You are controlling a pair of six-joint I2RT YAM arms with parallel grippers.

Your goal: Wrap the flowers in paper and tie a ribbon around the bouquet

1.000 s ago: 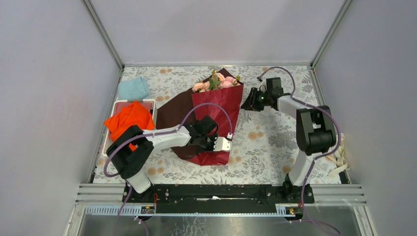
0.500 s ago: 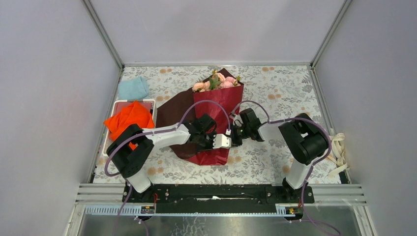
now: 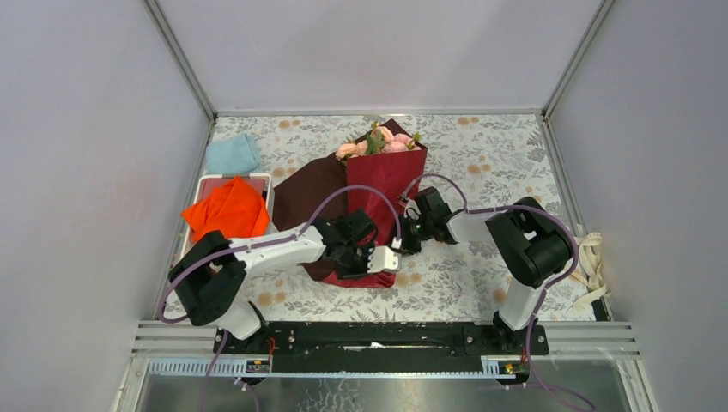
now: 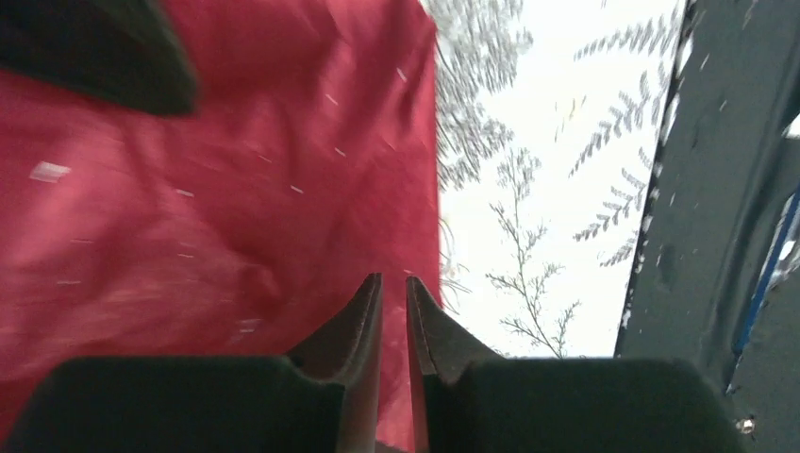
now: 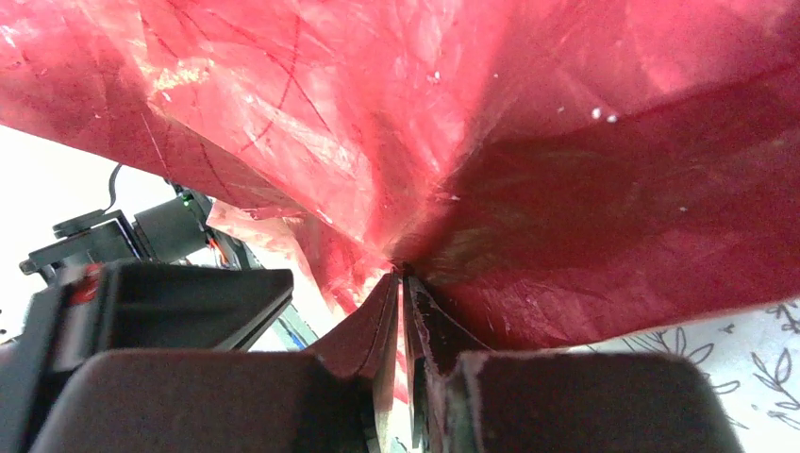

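bouquet [image 3: 383,176] on floral tablecloth [image 3: 489,159], grey walls [image 3: 369,51]

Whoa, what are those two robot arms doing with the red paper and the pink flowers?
They're wrapping the pink flowers in the dark red paper, which is folded into a cone around them on the table. The right gripper is pinching a fold of the paper at the cone's side. The left gripper sits at the narrow bottom end, jaws almost together; whether it grips the paper isn't clear. The cream ribbon lies at the table's right edge, not yet tied on.
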